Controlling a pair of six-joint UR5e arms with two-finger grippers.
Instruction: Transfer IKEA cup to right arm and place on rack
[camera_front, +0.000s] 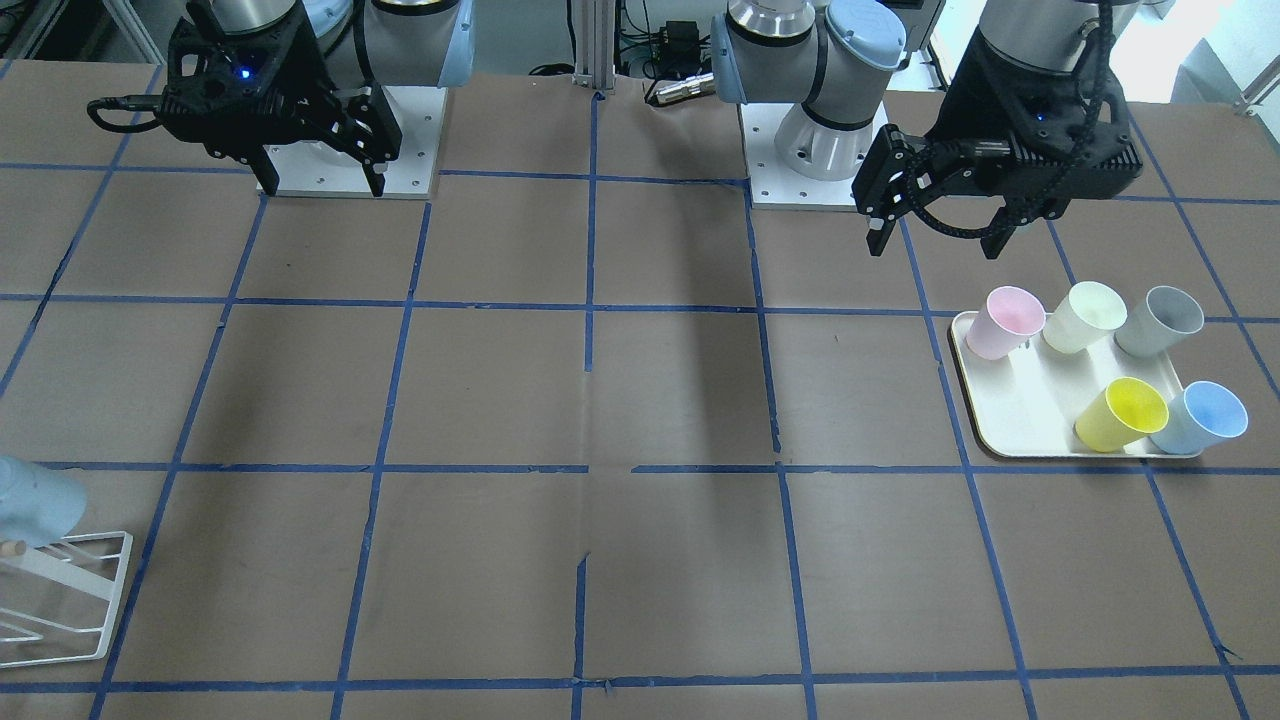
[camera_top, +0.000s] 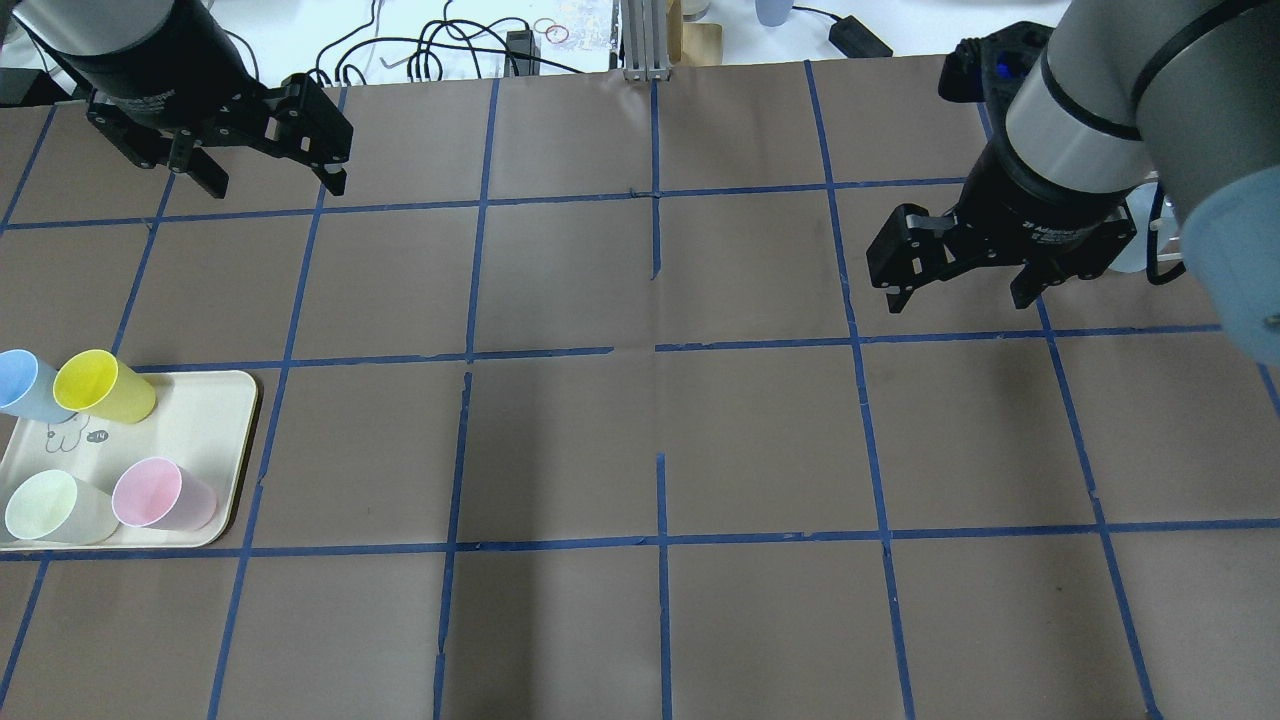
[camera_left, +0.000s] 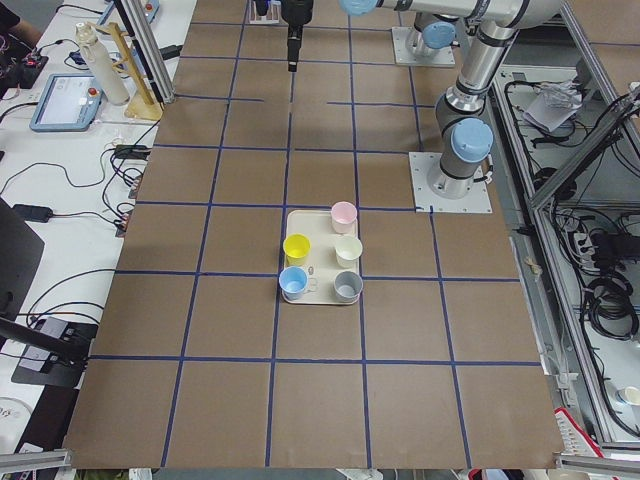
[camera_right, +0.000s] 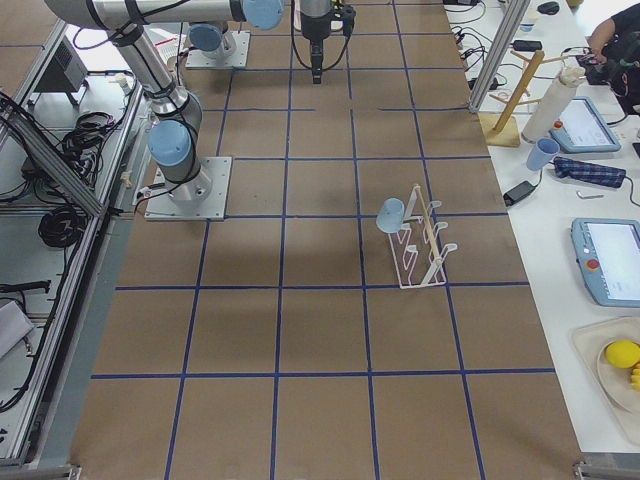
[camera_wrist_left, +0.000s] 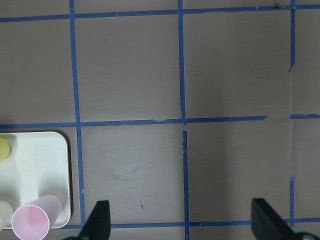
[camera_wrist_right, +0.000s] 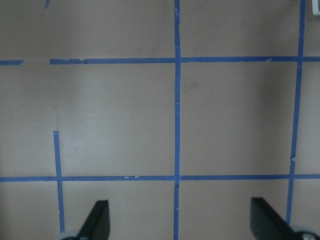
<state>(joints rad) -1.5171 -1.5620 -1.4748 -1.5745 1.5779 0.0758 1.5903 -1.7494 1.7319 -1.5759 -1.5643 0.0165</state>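
Across the brown taped table (camera_front: 680, 400), the IKEA cup (camera_front: 35, 500) is sitting tilted on the rack (camera_front: 117, 597), lying about seven o'clock from the nearer right gripper (camera_front: 320, 180). It and the left gripper (camera_front: 935, 245) are gaping wide, holding nothing.

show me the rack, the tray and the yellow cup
rack (camera_right: 425, 240), right side view, middle of its wire rods
tray (camera_front: 1015, 400), front-facing view, bare floor of the tray
yellow cup (camera_front: 1130, 406), front-facing view, inside its open mouth

Left arm (camera_front: 770, 45), right arm (camera_front: 400, 40): silver-grey tubes, light-blue joint caps, white screwed base plates (camera_front: 415, 130). Left gripper (camera_front: 935, 240), right gripper (camera_front: 320, 185): matte black, blue LED, ribbed cable.
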